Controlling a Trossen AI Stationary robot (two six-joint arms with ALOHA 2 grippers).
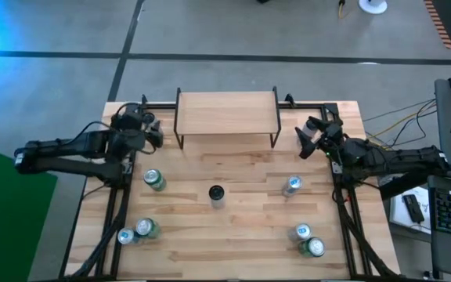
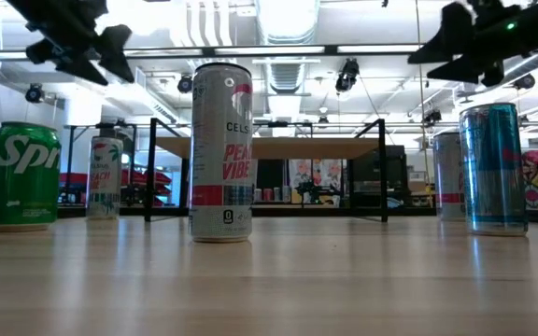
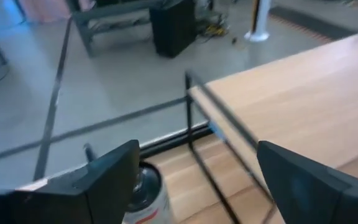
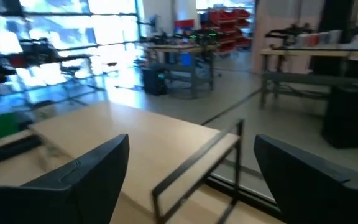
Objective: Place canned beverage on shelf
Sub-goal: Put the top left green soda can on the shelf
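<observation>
The shelf (image 1: 227, 113) sits at 12 o'clock on the table (image 1: 241, 243), top bare, cans all still below it. Left gripper (image 1: 153, 131) and right gripper (image 1: 308, 139) flank its ends, fingers spread wide, holding nothing. I'd drop onto the nearest can (image 1: 155, 181) (at the left gripper's 6 o'clock), squeeze mid-body, lift clear of the shelf edge. The left wrist view shows another can (image 3: 143, 198) right under that gripper.

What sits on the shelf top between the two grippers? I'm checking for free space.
Nothing: in the high view the shelf top is bare between the left gripper and right gripper.
</observation>
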